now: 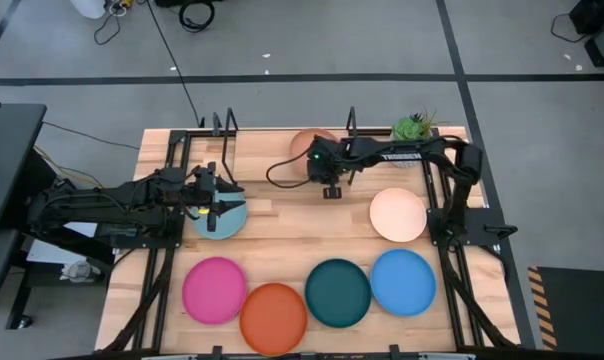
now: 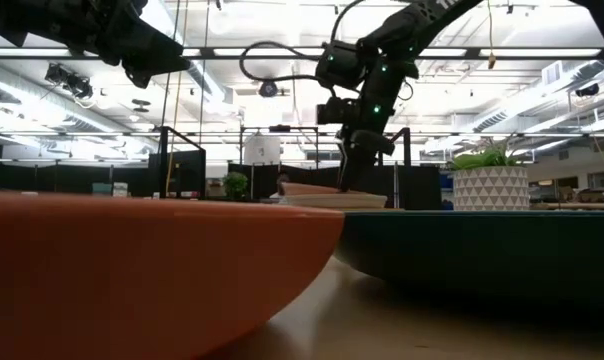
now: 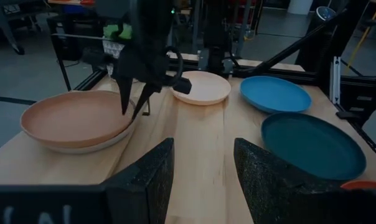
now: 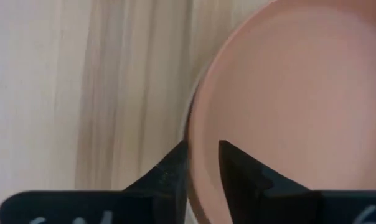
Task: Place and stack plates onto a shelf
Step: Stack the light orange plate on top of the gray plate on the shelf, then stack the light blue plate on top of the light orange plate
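A peach-orange plate [image 3: 73, 118] lies on a grey plate [image 3: 82, 145] at the table's far side, beside the shelf's black wire uprights [image 1: 227, 125]. My right gripper [image 1: 330, 188] points down at this plate's rim and is opening on it. My left gripper [image 1: 220, 203] hovers open above the light blue plate [image 1: 227, 226], which lies flat on the table. The pale peach plate [image 1: 397, 214] lies to the right. Along the near edge lie the magenta [image 1: 214, 290], orange [image 1: 273, 318], teal [image 1: 338, 292] and blue [image 1: 403, 282] plates. My right gripper [image 4: 203, 158] is letting go of the peach-orange plate's rim [image 4: 197, 134], one finger [image 4: 238, 174] inside the dish and one outside. The fingers come from above, pointing down. The plate lies level on the grey plate beneath it.
A potted plant [image 1: 414, 127] stands at the far right corner. Black frame rails run along both table sides [image 1: 452, 270]. Bare wood shows in the middle of the table [image 1: 302, 225], between the two arms.
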